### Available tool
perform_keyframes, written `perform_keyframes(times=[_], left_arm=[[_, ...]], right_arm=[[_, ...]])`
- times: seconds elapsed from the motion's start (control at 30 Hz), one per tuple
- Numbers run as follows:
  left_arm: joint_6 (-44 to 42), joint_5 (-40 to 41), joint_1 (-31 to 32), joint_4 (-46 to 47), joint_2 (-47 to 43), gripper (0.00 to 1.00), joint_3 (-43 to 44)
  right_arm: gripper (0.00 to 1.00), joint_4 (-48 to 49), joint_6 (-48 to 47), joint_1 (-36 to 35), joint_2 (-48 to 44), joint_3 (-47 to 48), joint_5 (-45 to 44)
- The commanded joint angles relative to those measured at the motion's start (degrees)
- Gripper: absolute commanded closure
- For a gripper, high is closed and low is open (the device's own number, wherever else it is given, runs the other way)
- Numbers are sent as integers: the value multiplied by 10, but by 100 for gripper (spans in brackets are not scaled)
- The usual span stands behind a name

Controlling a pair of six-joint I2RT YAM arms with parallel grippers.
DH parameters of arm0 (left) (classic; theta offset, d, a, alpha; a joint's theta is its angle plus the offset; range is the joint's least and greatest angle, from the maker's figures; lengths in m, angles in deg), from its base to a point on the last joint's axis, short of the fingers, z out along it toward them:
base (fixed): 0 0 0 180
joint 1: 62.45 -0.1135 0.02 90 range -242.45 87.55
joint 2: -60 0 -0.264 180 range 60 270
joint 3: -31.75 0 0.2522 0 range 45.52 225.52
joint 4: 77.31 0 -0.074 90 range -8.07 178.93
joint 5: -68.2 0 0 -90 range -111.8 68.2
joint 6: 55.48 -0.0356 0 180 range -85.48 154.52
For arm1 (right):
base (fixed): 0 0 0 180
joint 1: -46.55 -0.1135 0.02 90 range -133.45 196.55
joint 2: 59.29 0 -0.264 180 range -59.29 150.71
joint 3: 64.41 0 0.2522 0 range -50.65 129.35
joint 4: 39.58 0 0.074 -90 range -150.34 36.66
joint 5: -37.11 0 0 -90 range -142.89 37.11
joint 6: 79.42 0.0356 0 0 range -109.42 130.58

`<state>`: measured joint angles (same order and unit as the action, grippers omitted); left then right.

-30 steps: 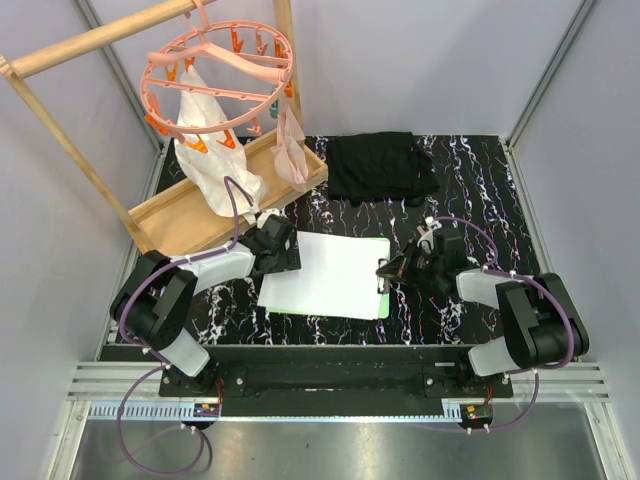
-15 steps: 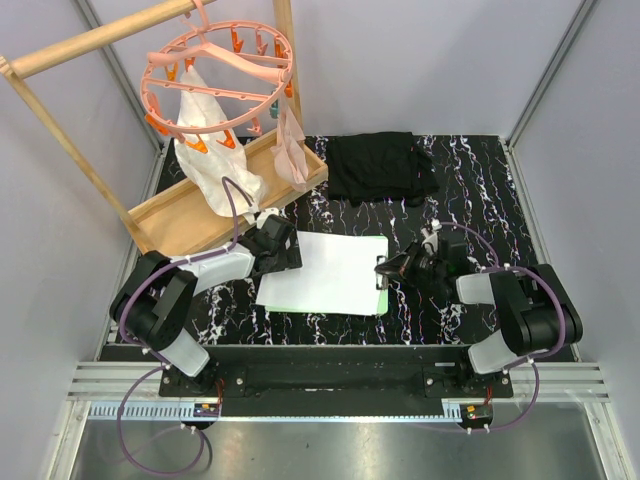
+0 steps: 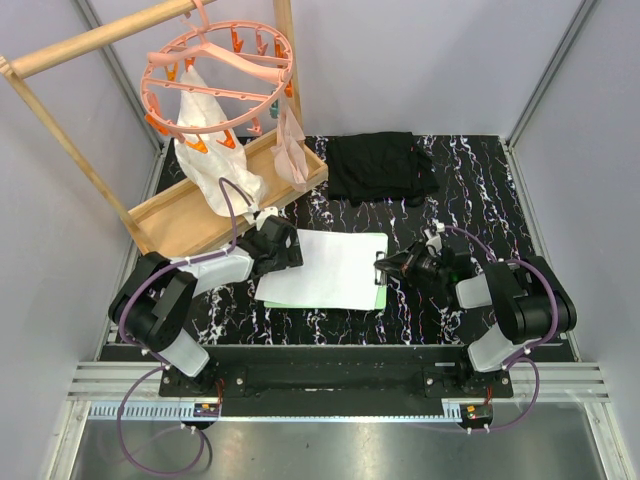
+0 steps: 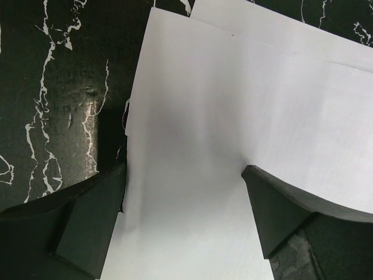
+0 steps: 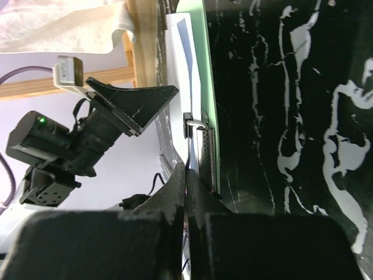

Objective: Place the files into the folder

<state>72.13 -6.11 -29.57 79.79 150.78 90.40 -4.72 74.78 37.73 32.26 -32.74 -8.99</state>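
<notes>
Files [image 3: 325, 268] plain white, overlapping; folder [image 3: 384, 296] pale mint-green

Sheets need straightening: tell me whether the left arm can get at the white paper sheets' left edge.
Probably yes: the open left pincer hangs over that edge of the thin white paper sheets, nothing between.

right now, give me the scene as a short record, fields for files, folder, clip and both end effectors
files: white sheets lying on the folder, slightly offset from each other
folder: mint green, showing along the right and near edges
clip: black, at the folder's right edge
left end effector: open, straddling the sheets' left edge
right end effector: shut, tips at the clip
behind: black cloth
</notes>
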Motion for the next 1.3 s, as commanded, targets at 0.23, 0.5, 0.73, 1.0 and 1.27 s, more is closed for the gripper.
perform_keyframes(times=[0.23,0.5,0.73,1.0,1.27], left_arm=[[19,-36,3,-18,40,8,-30],[19,-40,3,-16,55,8,-22],[18,-48,3,-19,62,8,-14],[29,-72,16,-15,55,7,-9],[35,-82,25,-12,37,7,-11]], right_arm=[[100,121,58,9,-2,-9,42],[100,215,118,10,21,-14,63],[100,270,138,10,47,-17,66],[100,252,132,10,39,-9,65],[100,284,142,10,60,-14,66]])
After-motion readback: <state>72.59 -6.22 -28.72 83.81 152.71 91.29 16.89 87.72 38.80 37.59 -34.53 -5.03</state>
